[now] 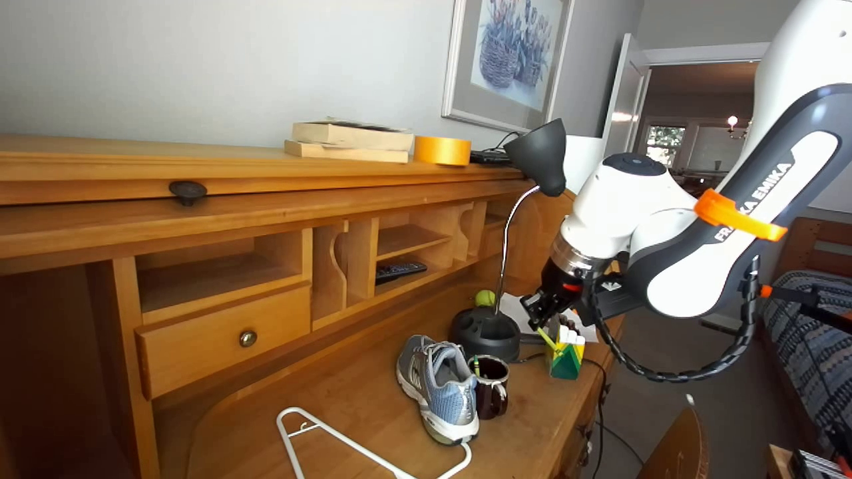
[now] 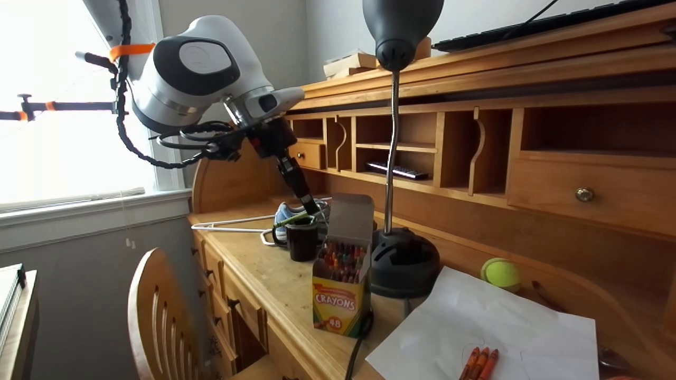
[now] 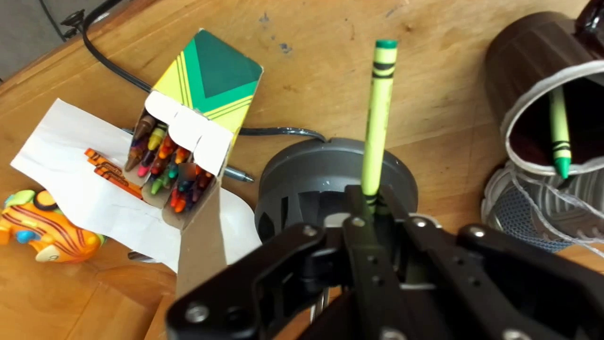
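My gripper [image 3: 375, 200] is shut on one end of a yellow-green crayon [image 3: 379, 118]. The crayon sticks out from the fingertips; it also shows in both exterior views [image 1: 550, 339] [image 2: 292, 219]. In the wrist view the black lamp base [image 3: 311, 163] lies behind the fingertips. An open crayon box [image 3: 226, 80] full of crayons stands to the left. A dark brown mug [image 3: 533, 61] stands to the right with a green-tipped crayon [image 3: 559, 123] inside. Orange crayons [image 3: 113, 174] lie on white paper [image 3: 71, 141]. In an exterior view the gripper [image 2: 312, 207] appears above the mug [image 2: 302, 244].
A grey-blue shoe [image 1: 436, 389] stands beside the mug, with a white hanger [image 1: 353, 442] near it. The lamp's neck [image 2: 392, 158] rises from its base. A tennis ball [image 2: 500, 273] and an orange toy [image 3: 52, 231] lie near the paper. Cubbies with a remote [image 1: 399, 271] line the desk's back.
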`<move>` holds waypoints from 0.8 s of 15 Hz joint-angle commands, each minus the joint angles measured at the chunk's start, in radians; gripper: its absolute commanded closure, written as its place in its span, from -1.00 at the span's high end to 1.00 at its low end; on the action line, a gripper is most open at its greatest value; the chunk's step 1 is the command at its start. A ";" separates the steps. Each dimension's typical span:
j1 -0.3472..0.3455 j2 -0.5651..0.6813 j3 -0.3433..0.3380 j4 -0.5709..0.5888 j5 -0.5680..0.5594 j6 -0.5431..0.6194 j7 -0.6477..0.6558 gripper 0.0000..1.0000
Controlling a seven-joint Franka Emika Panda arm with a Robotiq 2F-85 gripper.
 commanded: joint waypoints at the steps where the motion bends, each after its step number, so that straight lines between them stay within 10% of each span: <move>1: 0.149 0.020 -0.137 -0.047 0.003 0.033 0.069 -0.95; 12: 0.404 0.084 -0.461 -0.113 0.014 0.071 0.257 -0.95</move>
